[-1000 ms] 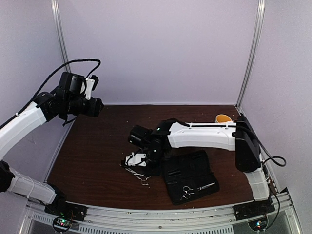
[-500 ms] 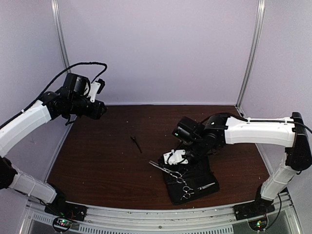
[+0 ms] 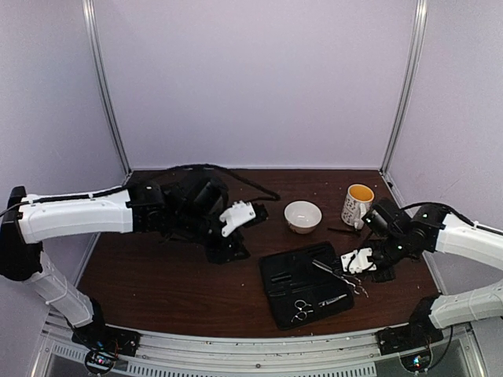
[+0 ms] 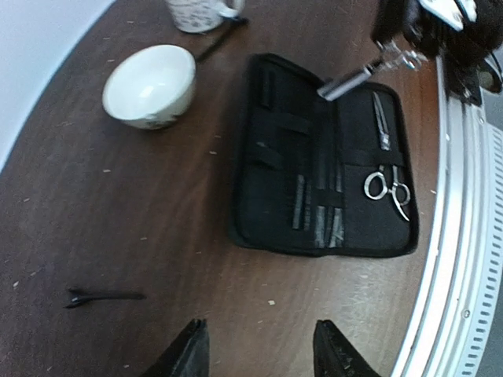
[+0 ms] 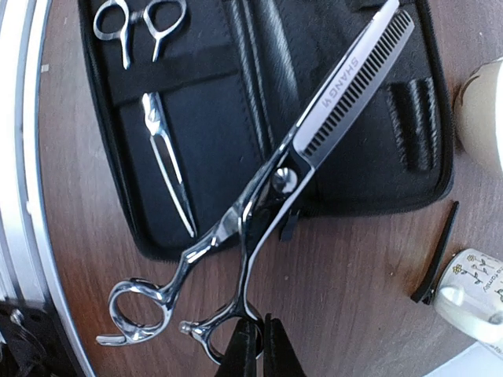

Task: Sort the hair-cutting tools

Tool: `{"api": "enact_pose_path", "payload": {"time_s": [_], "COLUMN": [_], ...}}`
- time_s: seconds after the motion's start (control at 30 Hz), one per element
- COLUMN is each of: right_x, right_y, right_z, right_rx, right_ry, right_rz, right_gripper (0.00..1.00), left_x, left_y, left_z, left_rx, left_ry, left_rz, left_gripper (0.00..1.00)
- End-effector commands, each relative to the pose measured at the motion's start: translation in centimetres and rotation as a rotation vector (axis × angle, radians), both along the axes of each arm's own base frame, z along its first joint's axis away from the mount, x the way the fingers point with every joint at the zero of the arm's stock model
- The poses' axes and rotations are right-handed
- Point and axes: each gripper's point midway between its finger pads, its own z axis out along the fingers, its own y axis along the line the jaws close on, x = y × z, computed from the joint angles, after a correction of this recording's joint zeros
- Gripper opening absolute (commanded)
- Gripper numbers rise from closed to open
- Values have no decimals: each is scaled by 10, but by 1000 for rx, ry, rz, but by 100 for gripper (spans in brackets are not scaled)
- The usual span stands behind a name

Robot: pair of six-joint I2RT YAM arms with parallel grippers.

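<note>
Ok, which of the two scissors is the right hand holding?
The toothed thinning scissors, gripped near the handle rings by the right hand, blades slanting over the open black case. The other pair sits strapped inside the case.

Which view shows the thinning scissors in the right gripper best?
Right wrist: the thinning scissors fill it, teeth and rings clear. Top external shows them tiny over the case; left wrist, mainly the blade.

A flat black case (image 3: 281, 284) lies open on the dark brown table (image 3: 157, 267), close to the front edge. Behind it sits a small white bowl (image 3: 302, 217) — round and smooth. Just to the right of the bowl stands a white mug (image 3: 357, 206) — yellow inside, with little pictures on its side
</note>
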Motion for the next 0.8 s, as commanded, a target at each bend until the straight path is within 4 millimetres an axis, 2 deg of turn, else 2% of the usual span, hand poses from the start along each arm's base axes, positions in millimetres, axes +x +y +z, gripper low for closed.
{"api": "enact_pose_path", "payload": {"time_s": [0.0, 0.1, 0.2, 0.5, 0.77], "right_x": [-6, -5, 0, 14, 35], "right_y": [-41, -53, -58, -64, -60], "right_z": [-7, -13, -14, -13, -17], "right_rx": [-170, -239, -291, -457, -536], "right_ry": [-73, -102, -125, -121, -145], "right_rz": [116, 149, 185, 381, 448], "right_gripper": [0, 0, 0, 0, 0], "left_x": [-44, -63, -68, -60, -59], "left_y": [-39, -63, -75, -76, -67], "left_z": [-32, -41, -53, -69, -95], "left_rx": [-16, -75, -79, -116, -97], "left_ry": [33, 3, 12, 58, 151], "left_rz": [-181, -233, -222, -110, 3], "left_gripper": [48, 48, 48, 48, 49]}}
